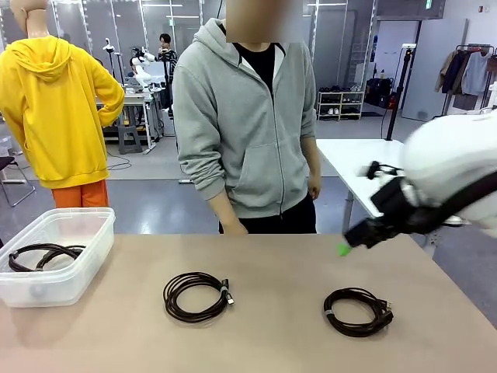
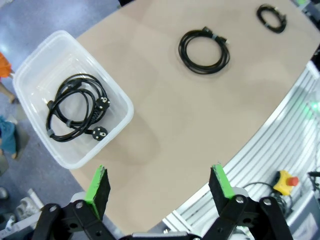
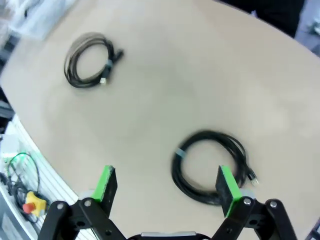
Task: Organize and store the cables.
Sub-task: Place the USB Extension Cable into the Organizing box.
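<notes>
Right jaws moving over a coil; two cables left on the bench [image 1: 272, 260]

Two cables lie coiled in the bin [image 1: 58, 225] at the left end; mid coil [image 1: 196, 296] and right coil [image 1: 357, 311] lie flat, round with no real long axis, tips on their right sides; right jaws hang released over the right coil, moving fast; left jaws released, empty, high near the bin.

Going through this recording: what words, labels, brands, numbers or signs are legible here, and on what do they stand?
No text can be read in these pictures.
Green ceiling sign, far background: too small to read.
Clear bin: no label seen.
Cables in the bin, middle coil, right coil: no print seen.
Yellow button box: markings too small.
</notes>
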